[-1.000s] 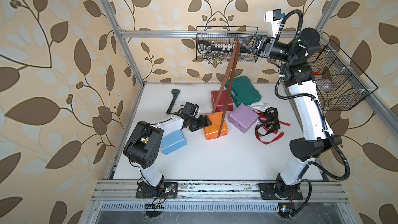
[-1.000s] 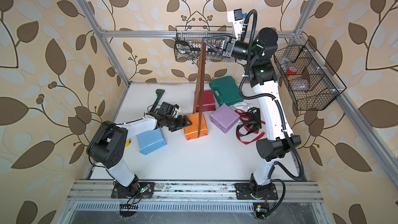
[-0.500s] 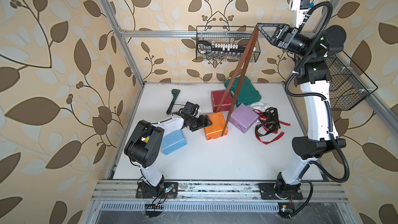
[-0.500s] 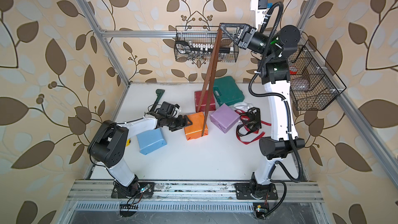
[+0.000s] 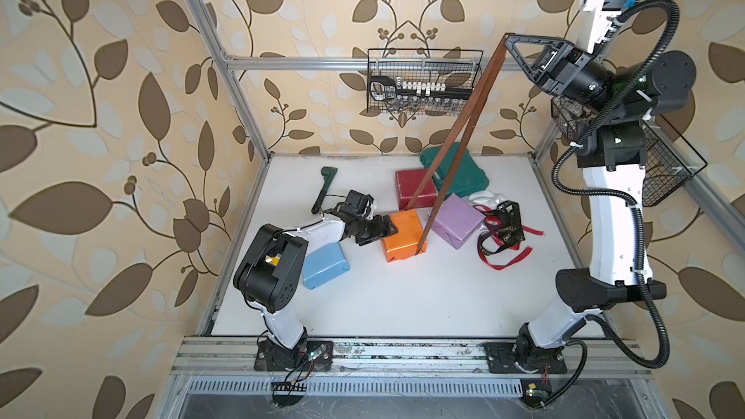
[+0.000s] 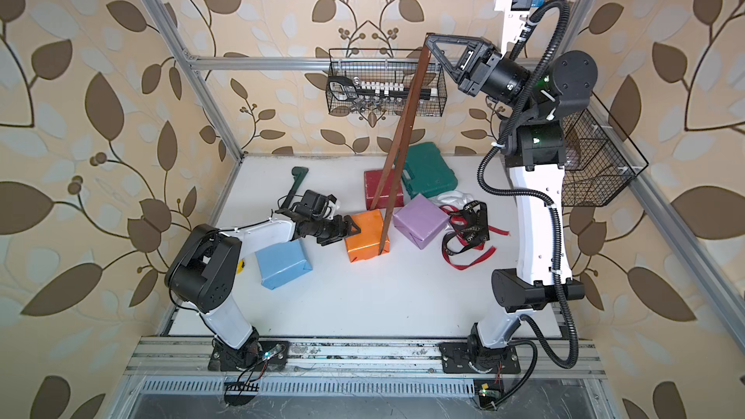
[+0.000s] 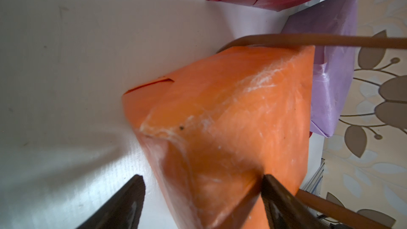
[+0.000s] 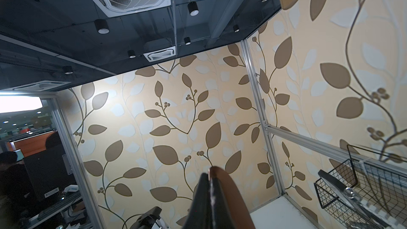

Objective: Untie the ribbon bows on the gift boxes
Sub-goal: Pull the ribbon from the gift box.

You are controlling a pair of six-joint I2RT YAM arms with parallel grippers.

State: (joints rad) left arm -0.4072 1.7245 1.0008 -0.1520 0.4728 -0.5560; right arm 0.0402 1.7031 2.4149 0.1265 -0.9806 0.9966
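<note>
Counter (image 5: 403,296): white, leaf-papered walls.
Brown ribbon (image 5: 485,78): looks soft, slippery, light; loop taut.
Right pincer (image 5: 511,38): clamped on ribbon's top.
Left pincer (image 5: 390,226): spread wide, bracing probably light orange box (image 5: 403,235).

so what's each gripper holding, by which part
Right gripper: brown ribbon, pinched at its top fold. Left gripper: nothing; open astride a corner of the orange box.

Bright even light, soft shadows; the orange box (image 7: 220,117) blurs close up.
</note>
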